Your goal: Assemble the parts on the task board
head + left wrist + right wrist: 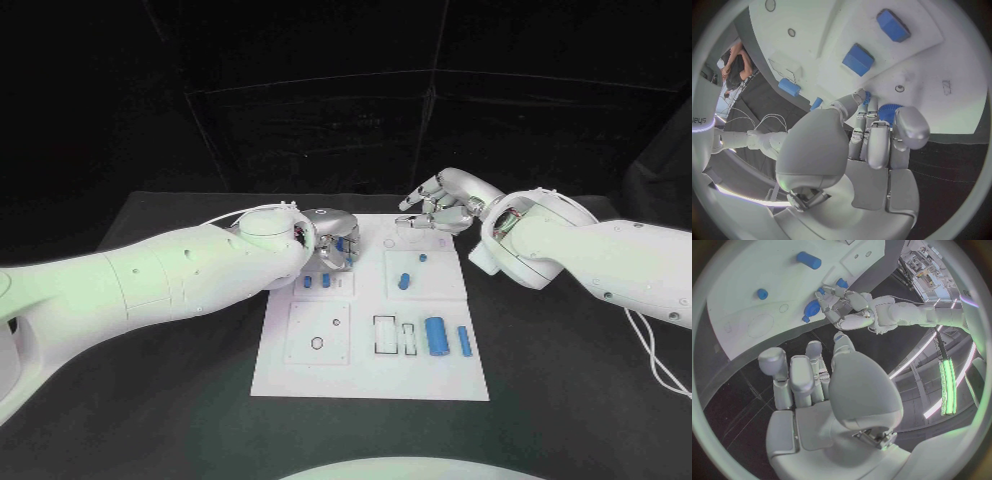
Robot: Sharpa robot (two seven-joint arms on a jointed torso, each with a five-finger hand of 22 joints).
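- The left hand [329, 243] is reaching over the far-left corner of the board [372, 380], its fingers [878, 145] curling around a round blue part [888, 111]; from the wrist view the fingertips are touching it, but whether it is truly gripped I cannot tell.
- The right hand [444, 205] is hovering just beyond the board's far-right corner, fingers [798, 380] loosely apart and carrying nothing.
- On the board, two small blue pieces [316, 282] are standing just nearer than the left hand, and a small oblong piece [407, 280] is sitting in the far-right panel.
- Along the board's near-right side, a blue cylinder [436, 332] and a slimmer bar [464, 341] are lying side by side, beside a row of outlined slots [395, 335].
- Judged step: the left hand is working the round part at the far-left corner, picking it or seating it.
- Next move probably calls for a firm hold, then lining the part up squarely over its socket before pressing down.
- Writing: some dark lettering is showing at the left wrist view's rim, too cut off to read.
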